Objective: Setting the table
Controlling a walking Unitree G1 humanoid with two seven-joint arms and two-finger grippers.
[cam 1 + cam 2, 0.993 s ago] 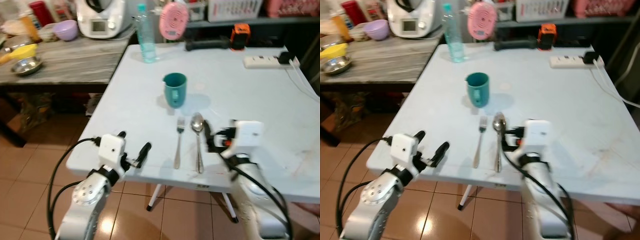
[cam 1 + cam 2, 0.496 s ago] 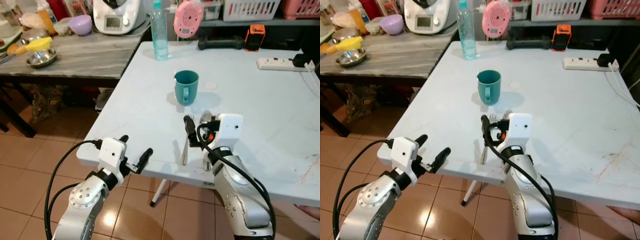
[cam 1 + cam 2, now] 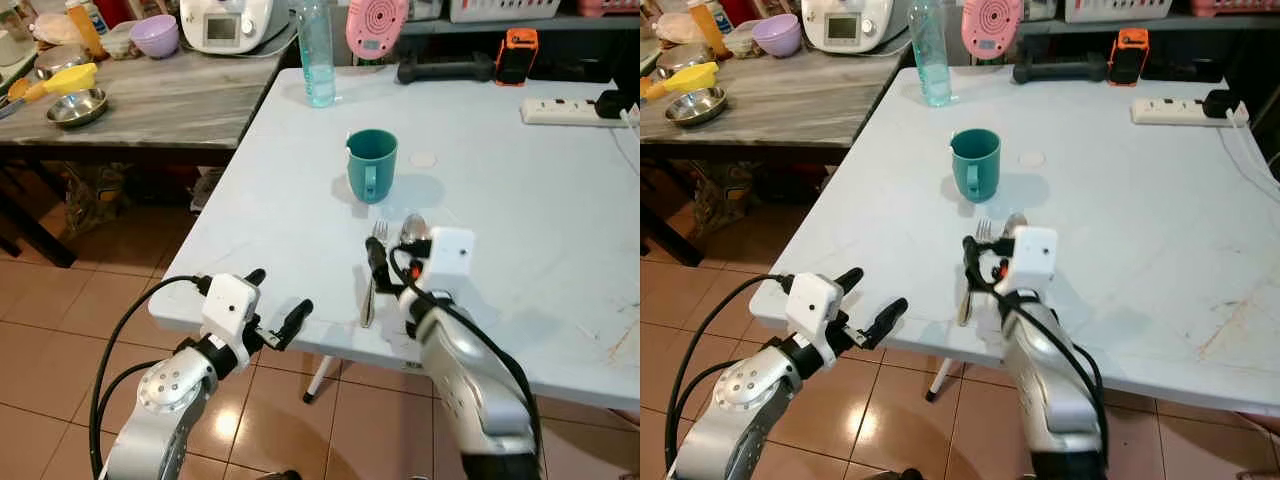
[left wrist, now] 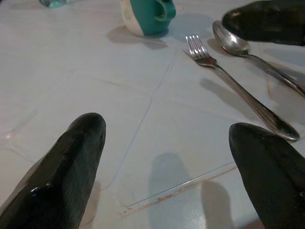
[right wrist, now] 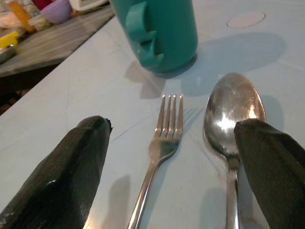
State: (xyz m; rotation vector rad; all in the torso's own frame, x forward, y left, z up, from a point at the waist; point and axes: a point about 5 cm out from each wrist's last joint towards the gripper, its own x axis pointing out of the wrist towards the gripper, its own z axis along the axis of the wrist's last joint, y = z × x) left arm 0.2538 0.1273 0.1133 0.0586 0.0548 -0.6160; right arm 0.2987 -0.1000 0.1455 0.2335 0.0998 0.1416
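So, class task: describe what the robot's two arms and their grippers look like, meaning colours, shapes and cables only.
Both arms are rounded silver metal shells. Each wrist carries a boxy white housing with thick black cables looping back along the arm. The left gripper and the right gripper each have two long, shiny black fingers with blunt rounded tips. A small orange-red part shows beside the right wrist's white box.

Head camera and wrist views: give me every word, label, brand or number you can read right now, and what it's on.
No text is legible.
White kitchen appliance: has a small display panel, contents too blurred to read.
Clear bottle: no label can be made out.
Pink round device: concentric pattern, no words to make out.
Orange and black item: too small to tell.
Teal mug, fork, spoon: no markings visible.
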